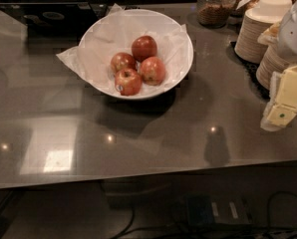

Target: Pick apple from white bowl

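The wide white bowl [101, 39], lined with crumpled white paper, stands at the back middle of the grey counter [138, 138]. Several red apples lie close together in it; the nearest one [128, 81] is at the front and another [144, 48] is at the back. My gripper [287, 99], white with pale yellow parts, is at the right edge of the view, above the counter. It is well to the right of the bowl, apart from it, and holds nothing that I can see.
Stacks of small beige paper bowls [258, 29] stand at the back right, just behind the gripper. A glass jar of grain [216, 6] is at the back, to the right of the bowl. A dark tray [49, 16] lies at the back left. The counter's front edge [148, 176] runs across the lower view.
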